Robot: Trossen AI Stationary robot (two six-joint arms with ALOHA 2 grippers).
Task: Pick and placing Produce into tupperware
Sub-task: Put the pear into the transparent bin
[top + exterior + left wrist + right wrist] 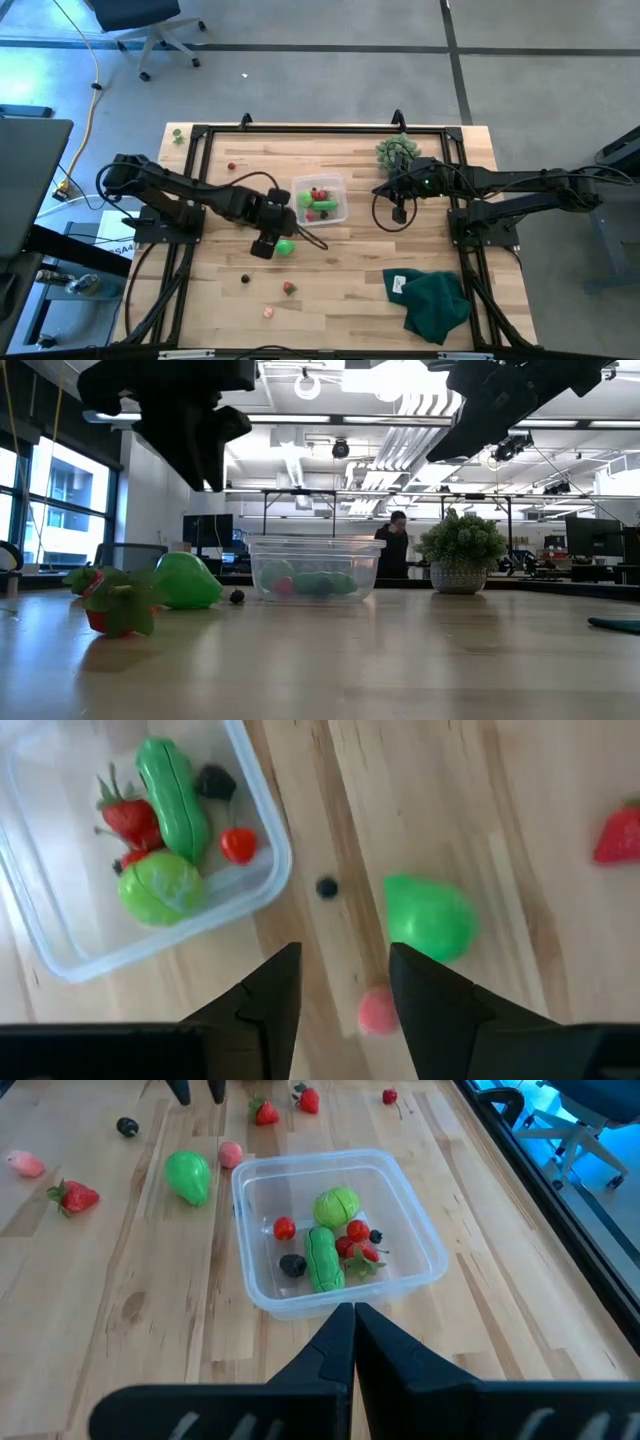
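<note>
The clear tupperware (320,200) stands mid-table and holds a green elongated piece (172,798), a green ball (160,888), red bits and a dark berry. My left gripper (345,980) is open and empty. It hangs above the table just near of the tupperware, over a pink ball (377,1012). A green pear-shaped piece (430,917) and a tiny dark berry (327,888) lie beside the ball. My right gripper (352,1320) is shut and empty. It is held up to the right of the tupperware (335,1230).
Loose produce lies on the wood: a strawberry (289,288), a dark bit (245,278), a pink bit (268,312), a red bit (231,166). A bushy grey-green ball (397,150) stands at the far right. A dark green cloth (435,300) lies at the near right.
</note>
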